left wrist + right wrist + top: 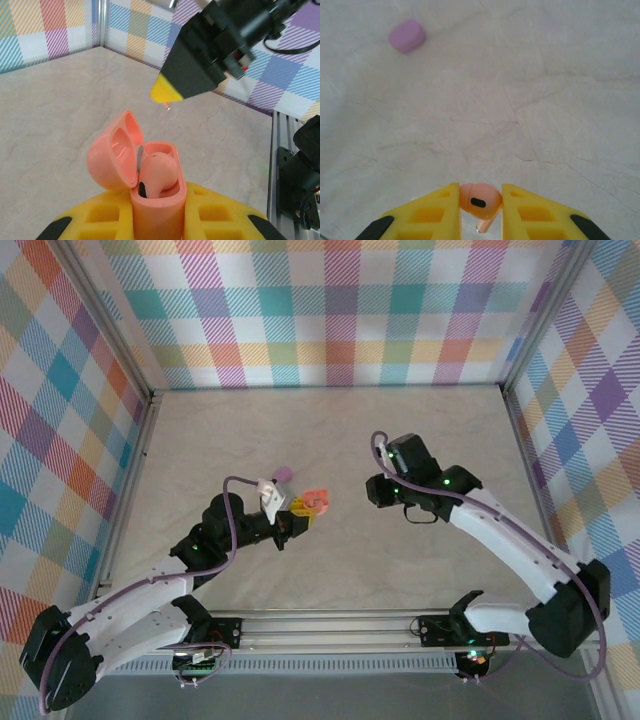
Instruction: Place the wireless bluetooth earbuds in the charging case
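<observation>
My left gripper [159, 210] clamps the salmon charging case [112, 155] upright, lid open, over the middle of the table [440, 430], so its sockets face the right gripper [480, 192], whose fingers [435, 210] pinch a salmon earbud [479, 201] by its head, ready to drop in. The left wrist view reveals a seated earbud [160, 172] filling one socket; the right wrist view adds a lilac piece [406, 36] on the table (case or bud, I cannot tell)

Two orange buds: one bud [159, 170] in the middle of the left wrist view, one bud [480, 199] at the bottom of the right wrist view. One orange case [156, 216]. One purple case [407, 35], upper left. Two arms: left arm [120, 605], right arm [510, 540].
</observation>
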### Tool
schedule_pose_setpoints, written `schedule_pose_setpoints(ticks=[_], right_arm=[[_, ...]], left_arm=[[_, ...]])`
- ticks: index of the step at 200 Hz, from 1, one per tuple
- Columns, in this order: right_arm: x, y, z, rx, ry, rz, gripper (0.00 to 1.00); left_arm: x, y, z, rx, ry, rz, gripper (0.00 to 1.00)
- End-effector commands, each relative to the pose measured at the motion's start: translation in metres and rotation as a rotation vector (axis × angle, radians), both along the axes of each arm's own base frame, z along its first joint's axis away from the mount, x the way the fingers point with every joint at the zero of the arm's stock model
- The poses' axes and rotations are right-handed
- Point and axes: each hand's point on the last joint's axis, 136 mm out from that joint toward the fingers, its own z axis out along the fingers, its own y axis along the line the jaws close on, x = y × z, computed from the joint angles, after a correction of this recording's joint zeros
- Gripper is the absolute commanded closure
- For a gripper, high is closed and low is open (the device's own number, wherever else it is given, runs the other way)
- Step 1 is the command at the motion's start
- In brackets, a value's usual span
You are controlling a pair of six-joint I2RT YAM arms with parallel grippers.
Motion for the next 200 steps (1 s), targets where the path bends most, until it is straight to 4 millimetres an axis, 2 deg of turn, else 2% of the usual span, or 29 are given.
schedule_pose_setpoints(ticks=[1,56,93,130,167,200], right_arm=[[-0.001,0.004,0.038,0.085,-0.071,-0.008,0.79],[-0.018,0.012,0.113,0.271,-0.238,0.055,0.81],[-0.029,0.032,0.138,0.340,-0.352,0.163,0.81],[-0.029,0.053,0.144,0.402,-0.402,0.236,0.81],[-0.030,0.072,0.133,0.400,-0.375,0.309,0.81],[-0.033,0.077,0.122,0.378,-0.374,0.338,0.81]], left_arm=[[0.000,-0.007,0.016,-0.059,-0.042,-0.022,1.00],[0.002,-0.021,0.030,-0.118,-0.084,-0.081,1.00],[0.004,-0.029,0.037,-0.131,-0.090,-0.107,1.00],[0.004,-0.031,0.046,-0.162,-0.096,-0.102,1.00],[0.004,-0.029,0.050,-0.171,-0.094,-0.091,1.00],[0.007,-0.027,0.055,-0.182,-0.083,-0.061,1.00]])
